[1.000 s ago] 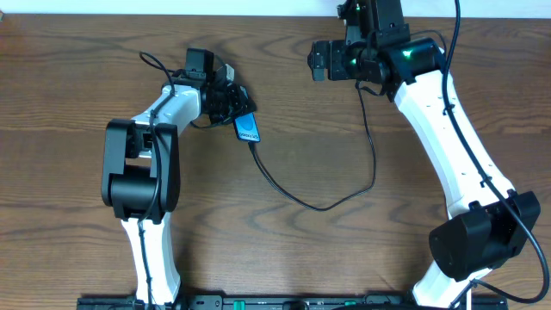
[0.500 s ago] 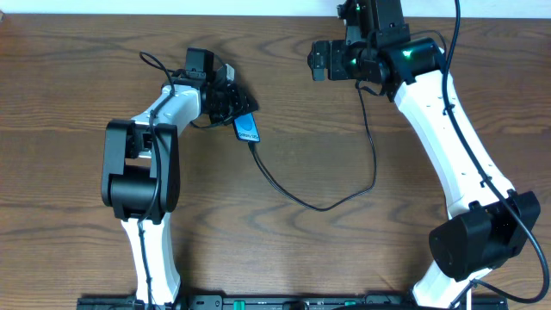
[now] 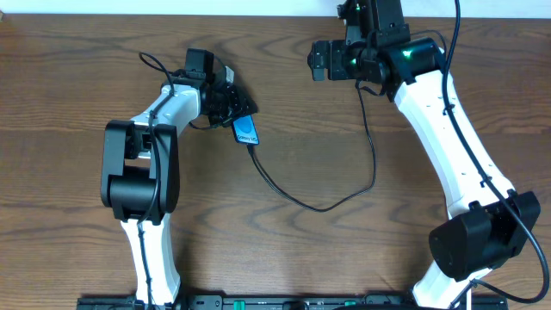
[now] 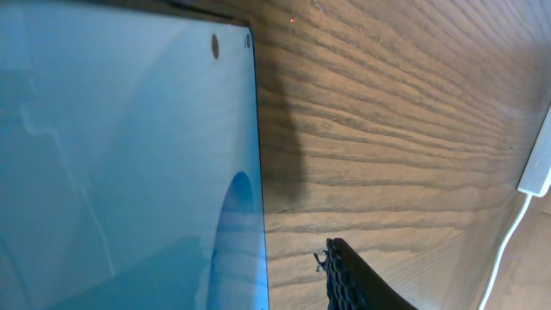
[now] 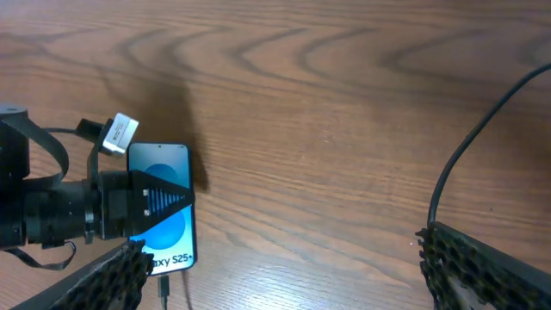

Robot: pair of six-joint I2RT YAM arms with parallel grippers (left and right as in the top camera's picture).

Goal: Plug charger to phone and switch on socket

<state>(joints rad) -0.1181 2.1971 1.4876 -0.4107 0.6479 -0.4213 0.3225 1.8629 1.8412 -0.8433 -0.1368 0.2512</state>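
The phone [image 3: 247, 129] is tilted up off the wooden table, its blue screen up and its "Galaxy" end toward the table's middle. The charger's connector [image 5: 164, 263] sits in that end. Its black cable [image 3: 293, 196] loops right across the table and runs up under the right arm. My left gripper [image 3: 232, 108] has the phone's [image 4: 129, 155] far end between its fingers. The one visible finger [image 4: 349, 275] stands clear of the phone's edge, so the gripper is partly open. My right gripper [image 3: 320, 60] hangs wide open and empty, right of the phone [image 5: 172, 241]. A white block [image 4: 540, 159] with a white cord looks like the socket's end.
The white wall edge [image 3: 172, 7] runs along the table's back. A black cable [image 5: 465, 164] crosses the right side of the right wrist view. Both arm bases [image 3: 142, 258] stand at the front edge.
Both arms and the cable hold their places. The phone's near end sits a touch lower in the overhead view.
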